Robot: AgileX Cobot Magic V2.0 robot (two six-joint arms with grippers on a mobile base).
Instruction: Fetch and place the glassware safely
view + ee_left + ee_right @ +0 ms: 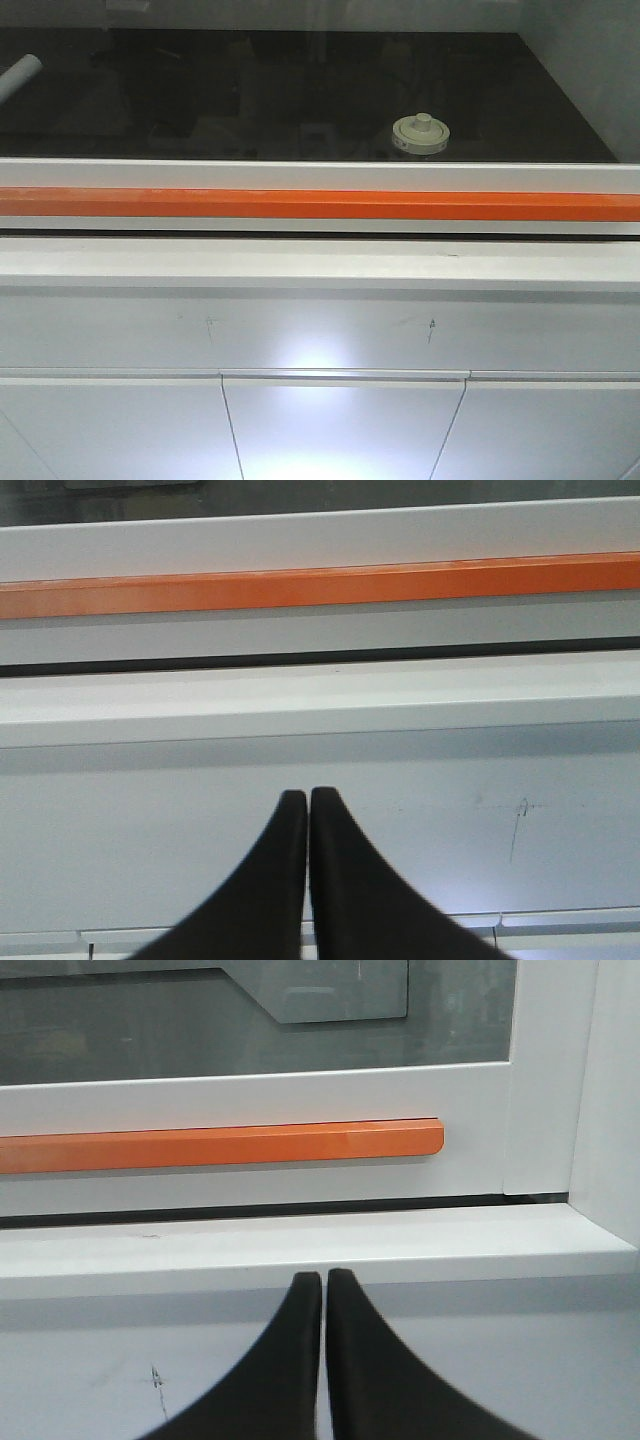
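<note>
The glassware (422, 136), a squat clear jar with a cream-white knobbed lid, stands on the dark work surface behind the glass sash, right of centre in the front view. Neither wrist view shows it. My left gripper (308, 796) is shut with nothing in it, its black fingers pointing at the white cabinet front below the sash. Held the same way, my right gripper (325, 1275) is shut and empty, facing the white ledge near the right end of the orange handle bar (220, 1145). Neither gripper appears in the front view.
A white-framed glass sash with a long orange handle bar (320, 204) is lowered in front of the work surface. A white ledge (320, 262) juts out below it, above cabinet doors (340, 425). A white cylindrical tube (20, 76) lies at the far left inside.
</note>
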